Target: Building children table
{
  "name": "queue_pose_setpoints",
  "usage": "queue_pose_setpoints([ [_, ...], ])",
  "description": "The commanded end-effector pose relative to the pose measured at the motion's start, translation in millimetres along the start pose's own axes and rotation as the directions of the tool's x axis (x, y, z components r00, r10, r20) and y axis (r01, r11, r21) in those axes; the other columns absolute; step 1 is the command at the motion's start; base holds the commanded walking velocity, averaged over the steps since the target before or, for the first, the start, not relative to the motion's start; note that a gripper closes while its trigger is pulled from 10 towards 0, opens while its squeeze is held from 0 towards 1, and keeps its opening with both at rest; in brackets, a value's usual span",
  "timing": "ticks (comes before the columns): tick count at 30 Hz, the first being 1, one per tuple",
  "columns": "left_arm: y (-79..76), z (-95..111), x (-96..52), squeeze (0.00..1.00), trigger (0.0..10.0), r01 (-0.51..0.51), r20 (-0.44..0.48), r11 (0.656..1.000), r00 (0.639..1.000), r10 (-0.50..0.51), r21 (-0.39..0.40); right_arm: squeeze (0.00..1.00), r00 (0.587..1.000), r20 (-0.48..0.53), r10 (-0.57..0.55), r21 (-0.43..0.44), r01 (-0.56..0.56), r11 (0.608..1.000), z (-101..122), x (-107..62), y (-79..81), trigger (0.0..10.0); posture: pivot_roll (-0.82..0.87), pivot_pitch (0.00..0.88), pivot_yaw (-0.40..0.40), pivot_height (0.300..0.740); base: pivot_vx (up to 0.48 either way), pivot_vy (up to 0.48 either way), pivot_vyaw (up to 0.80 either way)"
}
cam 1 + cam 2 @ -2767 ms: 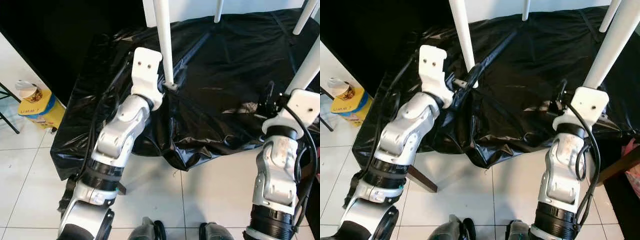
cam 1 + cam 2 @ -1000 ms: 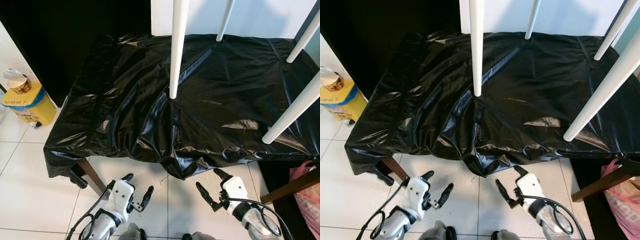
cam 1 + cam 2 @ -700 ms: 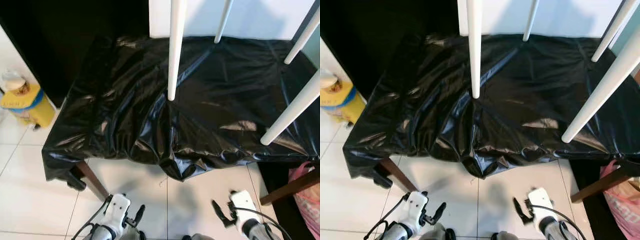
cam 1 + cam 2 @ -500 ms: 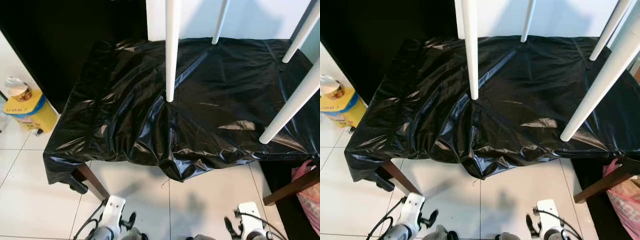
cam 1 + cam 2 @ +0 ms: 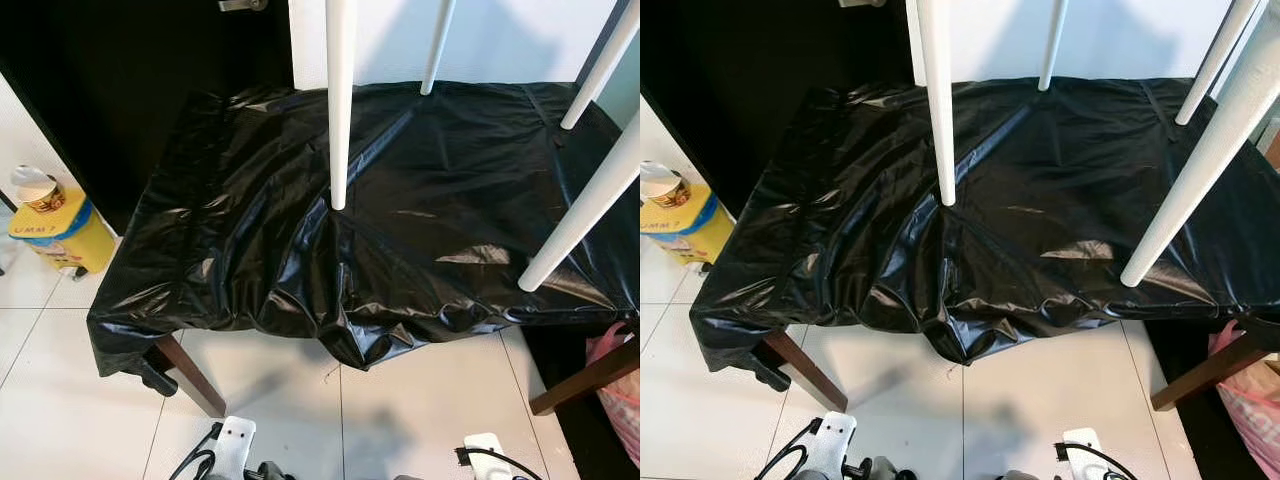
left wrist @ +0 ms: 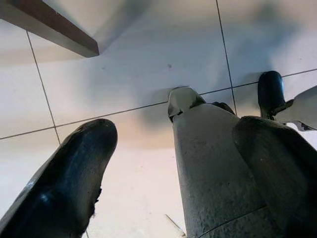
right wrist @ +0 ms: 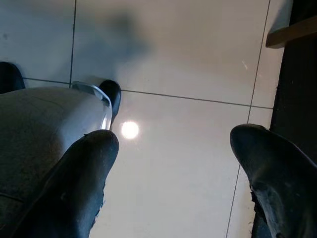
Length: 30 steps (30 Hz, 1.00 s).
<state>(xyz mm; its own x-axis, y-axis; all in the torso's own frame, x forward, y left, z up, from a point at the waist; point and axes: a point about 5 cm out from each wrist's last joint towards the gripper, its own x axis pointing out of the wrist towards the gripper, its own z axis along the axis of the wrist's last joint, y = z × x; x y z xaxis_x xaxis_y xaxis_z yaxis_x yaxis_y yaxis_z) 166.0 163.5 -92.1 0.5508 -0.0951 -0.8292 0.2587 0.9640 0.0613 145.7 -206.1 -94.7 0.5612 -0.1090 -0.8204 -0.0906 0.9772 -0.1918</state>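
Four white legs [image 5: 339, 100] of the children table reach down because it stands upright on the black-sheeted worktop [image 5: 230, 250], near legs by its front edge, while we hang left gripper [image 6: 168, 173] and right gripper [image 7: 173, 173] wide, empty, over floor tiles [image 7: 188, 59].

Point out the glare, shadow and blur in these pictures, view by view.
Left eye view: sharp; white glare streaks on the crinkled black plastic sheet; soft shadow on the tiles beneath it. Right wrist view: a bright round light spot on the glossy floor; near fingers blurred. Left wrist view: fingers out of focus, grey shadows on tiles.
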Motion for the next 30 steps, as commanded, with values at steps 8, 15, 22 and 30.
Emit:
queue_pose_setpoints([
  [8, -25.7, -10.7, 0.5, 0.0, 10.0, 0.121, -0.091, 0.984, 0.99, -0.109, 0.132, 0.0, 0.995, -0.033, 0.095, -0.116, -0.098, 0.988, -0.4, 0.4, 20.9, 10.0, -0.02, 0.051, 0.007, 0.74, 0.0, 0.0, 0.0],
  [15, -34.0, -3.9, 1.9, 0.0, 10.0, 0.155, -0.071, 0.962, 0.987, -0.142, 0.226, 0.0, 0.994, -0.035, 0.105, -0.14, -0.109, 0.984, 4.4, 1.8, 26.0, 10.0, -0.02, 0.053, 0.008, 0.74, 0.0, 0.0, 0.0],
  [22, -34.0, -4.8, 2.0, 0.0, 10.0, 0.142, -0.075, 0.966, 0.989, -0.128, 0.214, 0.0, 0.994, -0.036, 0.104, -0.162, -0.108, 0.981, 5.6, 2.2, 25.7, 10.0, -0.02, 0.044, 0.002, 0.74, 0.0, 0.0, 0.0],
  [30, -34.6, -4.8, 2.0, 0.0, 10.0, 0.146, -0.078, 0.965, 0.988, -0.132, 0.22, 0.0, 0.994, -0.046, 0.101, -0.176, -0.107, 0.979, 3.0, 1.7, 24.5, 10.0, -0.02, 0.03, 0.001, 0.74, 0.0, -0.268, 0.0],
])
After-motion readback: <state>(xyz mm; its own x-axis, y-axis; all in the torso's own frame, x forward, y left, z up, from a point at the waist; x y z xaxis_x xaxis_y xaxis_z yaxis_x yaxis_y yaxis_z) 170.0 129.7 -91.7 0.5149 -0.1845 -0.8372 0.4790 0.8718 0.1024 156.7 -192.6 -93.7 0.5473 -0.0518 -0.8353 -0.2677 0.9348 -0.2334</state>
